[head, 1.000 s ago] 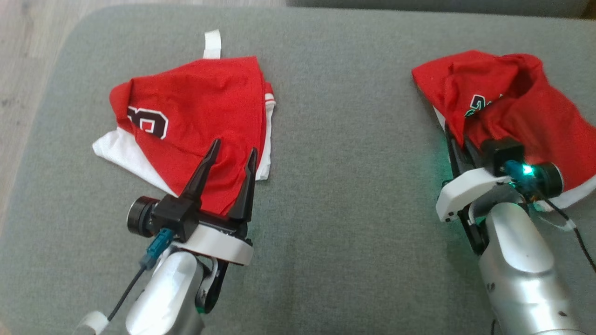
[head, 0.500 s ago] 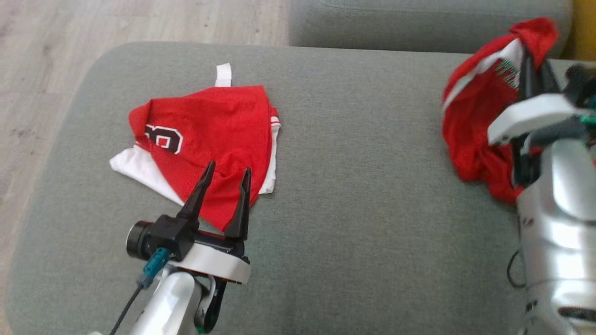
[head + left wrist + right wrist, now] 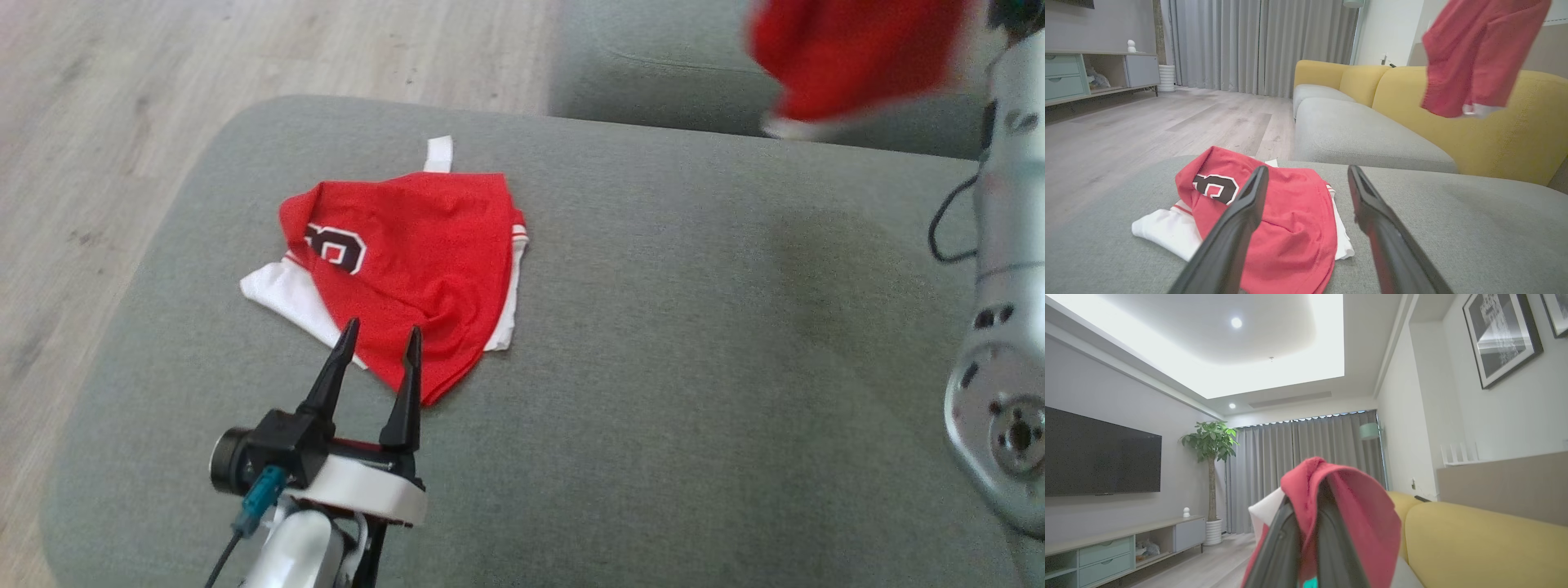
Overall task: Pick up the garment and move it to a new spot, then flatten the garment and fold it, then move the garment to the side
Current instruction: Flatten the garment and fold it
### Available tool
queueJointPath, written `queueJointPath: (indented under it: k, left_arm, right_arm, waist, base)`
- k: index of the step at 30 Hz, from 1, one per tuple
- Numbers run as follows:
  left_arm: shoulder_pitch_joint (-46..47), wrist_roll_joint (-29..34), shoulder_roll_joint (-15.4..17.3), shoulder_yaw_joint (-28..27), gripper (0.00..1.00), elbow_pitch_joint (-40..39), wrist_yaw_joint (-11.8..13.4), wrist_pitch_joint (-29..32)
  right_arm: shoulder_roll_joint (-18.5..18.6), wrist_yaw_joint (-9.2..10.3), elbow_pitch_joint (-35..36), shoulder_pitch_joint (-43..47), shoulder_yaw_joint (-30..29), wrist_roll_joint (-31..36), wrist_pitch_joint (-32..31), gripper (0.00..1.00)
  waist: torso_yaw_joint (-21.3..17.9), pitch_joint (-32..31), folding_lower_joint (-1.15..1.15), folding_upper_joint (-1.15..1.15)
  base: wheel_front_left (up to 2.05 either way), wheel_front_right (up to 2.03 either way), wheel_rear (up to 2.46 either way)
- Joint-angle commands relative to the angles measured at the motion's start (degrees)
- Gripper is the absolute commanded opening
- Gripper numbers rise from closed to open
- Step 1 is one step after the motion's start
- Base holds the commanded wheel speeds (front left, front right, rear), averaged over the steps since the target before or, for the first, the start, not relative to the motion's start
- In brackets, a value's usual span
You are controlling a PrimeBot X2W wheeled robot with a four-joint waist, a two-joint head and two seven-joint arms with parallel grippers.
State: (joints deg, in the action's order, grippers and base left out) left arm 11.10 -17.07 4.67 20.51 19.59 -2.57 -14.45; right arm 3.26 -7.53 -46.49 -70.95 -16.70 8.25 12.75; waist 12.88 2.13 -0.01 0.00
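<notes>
One garment (image 3: 1367,514) hangs pinched in right pincer (image 3: 1309,508).

Living room, yellow sofa (image 3: 1515,143), wall television (image 3: 1098,457)

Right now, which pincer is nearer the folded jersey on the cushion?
Left. The left pincer stands open at the near edge of the folded jersey; the right pincer is high and away, shut on another garment.

At 7 o'clock in head view you see the left gripper (image 3: 383,328): two long black tapered fingers (image 3: 333,371), black block, white curved base, round black cam housing, teal connector (image 3: 260,496) w/ black cable. At 3 o'clock, the right arm (image 3: 1008,204): silver shell, black cable loop (image 3: 935,233), round joint cap (image 3: 1012,433) w/ screw holes.
</notes>
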Motion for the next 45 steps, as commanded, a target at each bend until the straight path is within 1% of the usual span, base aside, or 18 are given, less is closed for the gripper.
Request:
queueJointPath:
  k: [1,4,5,6,9,13,15,20,25,26,28,29,30,32,35,40,43,45]
  left_arm:
    - [1.5,0.8,0.2,-2.4,1.00,-2.1,-0.1,-0.5]
    - [1.0,1.2,0.4,-2.4,1.00,-2.4,-0.3,-0.5]
    - [0.9,1.6,0.5,-2.3,1.00,-2.5,-0.4,-0.5]
    - [0.9,1.7,0.5,-2.2,1.00,-2.5,-0.5,-0.5]
    - [1.2,2.0,0.6,-2.1,1.00,-2.8,-0.6,-0.5]
    - [1.6,2.3,0.7,-1.9,1.00,-2.9,-0.7,-0.5]
    - [1.7,2.4,0.8,-1.8,1.00,-2.8,-0.8,-0.5]
    - [1.8,2.5,0.7,-1.8,1.00,-2.7,-0.8,-0.5]
    - [2.2,2.8,0.7,-1.5,1.00,-2.7,-1.0,-0.5]
    - [2.2,2.8,0.7,-1.5,1.00,-2.7,-1.0,-0.5]
    - [2.5,2.8,0.6,-1.4,1.00,-2.7,-1.0,-0.5]
    - [2.7,2.9,0.6,-1.4,1.00,-2.7,-1.1,-0.5]
    - [2.9,2.9,0.6,-1.3,1.00,-2.6,-1.1,-0.5]
    - [3.3,3.0,0.6,-1.3,1.00,-2.5,-1.2,-0.5]
    - [3.7,3.0,0.5,-1.0,1.00,-2.3,-1.3,-0.5]
    - [4.4,2.9,0.2,-0.6,1.00,-2.0,-1.6,-0.5]
    - [4.7,2.8,-0.1,-0.5,1.00,-2.0,-1.6,-0.5]
    - [4.9,2.8,-0.2,-0.3,1.00,-2.0,-1.6,-0.5]
  right_arm:
    - [-0.4,0.04,0.0,1.6,0.8,-0.9,0.5,0.00]
    - [-0.4,0.04,-1.3,7.9,3.0,-1.3,0.9,0.00]
    - [-0.3,0.04,-2.3,13.8,4.3,-2.5,0.5,0.00]
    - [-0.3,0.04,-2.6,17.2,4.7,-3.2,0.1,0.00]
    - [0.3,0.04,-2.9,27.2,5.7,-5.3,-2.5,0.00]
    - [1.6,0.04,-1.1,38.1,5.8,-8.1,-6.8,0.00]
    - [1.8,0.04,1.0,42.5,6.2,-9.0,-9.1,0.00]
    - [1.5,0.04,8.6,50.9,4.3,-8.8,-14.5,0.00]
    - [0.7,0.04,17.5,55.8,0.4,-5.3,-17.9,0.00]
    - [0.7,0.04,17.5,55.8,0.4,-5.3,-17.9,0.00]
    - [0.3,0.04,20.7,57.0,-0.9,-4.2,-18.4,0.00]
    - [0.1,0.04,22.3,57.5,-1.5,-3.1,-18.0,0.13]
    - [0.0,0.04,23.9,57.8,-1.6,-2.1,-17.3,1.00]
    - [-0.2,0.04,26.1,57.9,-1.6,-2.3,-15.9,1.00]
    - [-0.3,0.04,29.3,57.5,1.5,-4.2,-11.2,1.00]
    - [-0.4,0.04,32.8,57.8,9.7,-7.8,-2.6,1.00]
    - [-0.4,0.04,32.9,58.9,15.6,-9.3,-0.7,1.00]
    - [-0.4,0.04,31.6,59.3,18.3,-9.1,-0.7,1.00]
  waist:
    - [-1.1,-0.3,0.01,0.00]
    - [-2.9,-0.4,0.01,0.00]
    - [-4.5,-0.3,0.01,0.00]
    - [-5.1,-0.3,0.01,0.00]
    - [-7.3,0.2,0.01,0.00]
    - [-9.9,0.7,0.01,0.00]
    - [-11.0,0.8,0.01,0.00]
    - [-13.4,0.8,0.01,0.00]
    - [-14.7,1.4,0.01,0.00]
    - [-14.7,1.4,0.01,0.00]
    - [-14.9,1.7,0.01,0.00]
    - [-15.0,1.9,0.01,0.00]
    - [-15.0,2.1,0.01,0.00]
    - [-15.0,2.3,0.01,0.00]
    - [-14.7,2.5,0.01,0.00]
    - [-13.0,2.8,0.01,0.00]
    - [-11.6,3.4,0.01,0.00]
    - [-10.6,3.9,0.01,0.00]
  base:
    - [0.00,0.00,0.00]
    - [0.00,0.00,0.00]
    - [0.00,0.00,0.00]
    - [0.00,0.00,0.00]
    - [0.00,0.00,0.00]
    - [0.00,0.00,0.00]
    - [0.00,0.00,0.00]
    - [0.00,0.00,0.00]
    - [0.00,0.00,0.00]
    - [0.00,0.00,0.00]
    - [0.00,0.00,0.00]
    - [0.00,0.00,0.00]
    - [0.00,0.00,0.00]
    - [0.00,0.00,0.00]
    - [0.00,0.00,0.00]
    - [0.00,0.00,0.00]
    - [0.00,0.00,0.00]
    - [0.00,0.00,0.00]
